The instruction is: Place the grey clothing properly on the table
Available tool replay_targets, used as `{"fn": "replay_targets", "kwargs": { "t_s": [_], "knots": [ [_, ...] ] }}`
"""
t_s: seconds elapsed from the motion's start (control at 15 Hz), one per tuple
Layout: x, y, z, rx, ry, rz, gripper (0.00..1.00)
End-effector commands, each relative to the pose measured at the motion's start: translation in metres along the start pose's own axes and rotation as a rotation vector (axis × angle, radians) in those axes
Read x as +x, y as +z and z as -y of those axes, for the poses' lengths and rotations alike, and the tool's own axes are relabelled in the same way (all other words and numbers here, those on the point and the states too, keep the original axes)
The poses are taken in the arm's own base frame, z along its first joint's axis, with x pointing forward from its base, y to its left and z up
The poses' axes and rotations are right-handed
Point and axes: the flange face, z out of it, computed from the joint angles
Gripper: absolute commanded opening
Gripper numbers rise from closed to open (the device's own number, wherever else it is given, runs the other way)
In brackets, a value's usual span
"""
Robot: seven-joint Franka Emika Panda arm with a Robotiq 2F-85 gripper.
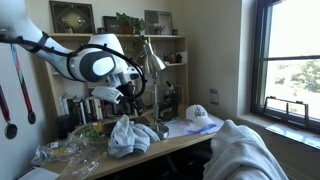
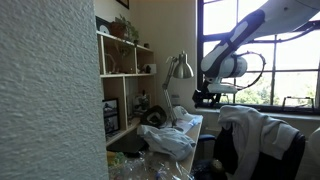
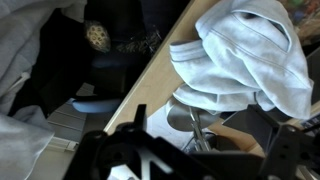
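Observation:
The grey clothing [image 1: 128, 136] lies crumpled in a heap on the wooden desk [image 1: 170, 146]. It also shows in an exterior view [image 2: 170, 139] and fills the upper right of the wrist view [image 3: 245, 55]. My gripper [image 1: 129, 97] hangs in the air above the heap and a little to one side, not touching it. It shows against the window in an exterior view [image 2: 207, 98]. In the wrist view the gripper [image 3: 200, 128] has its dark fingers spread apart with nothing between them.
A desk lamp [image 1: 151, 62] stands right behind the clothing, with its round base [image 3: 192, 117] beside the cloth. A white cap [image 1: 199, 115], papers and plastic bags [image 1: 62, 152] lie on the desk. A chair draped with white cloth [image 1: 243, 152] stands in front. Shelves [image 2: 122, 60] rise behind.

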Motion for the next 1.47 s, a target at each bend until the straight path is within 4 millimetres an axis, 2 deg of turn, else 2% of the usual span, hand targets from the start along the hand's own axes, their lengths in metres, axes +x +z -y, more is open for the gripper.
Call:
{"fn": "replay_targets", "kwargs": {
  "t_s": [0.0,0.07,0.2,0.33,1.4],
  "knots": [
    [0.014,0.02,-0.025,-0.09,0.024,0.047,1.0],
    [0.002,0.009,-0.016,-0.049,0.003,0.023,1.0],
    [0.006,0.019,-0.026,-0.074,0.011,0.04,1.0],
    [0.01,0.024,-0.028,-0.077,0.013,0.046,1.0],
    [0.012,0.023,-0.026,-0.076,0.01,0.044,1.0]
  ]
}}
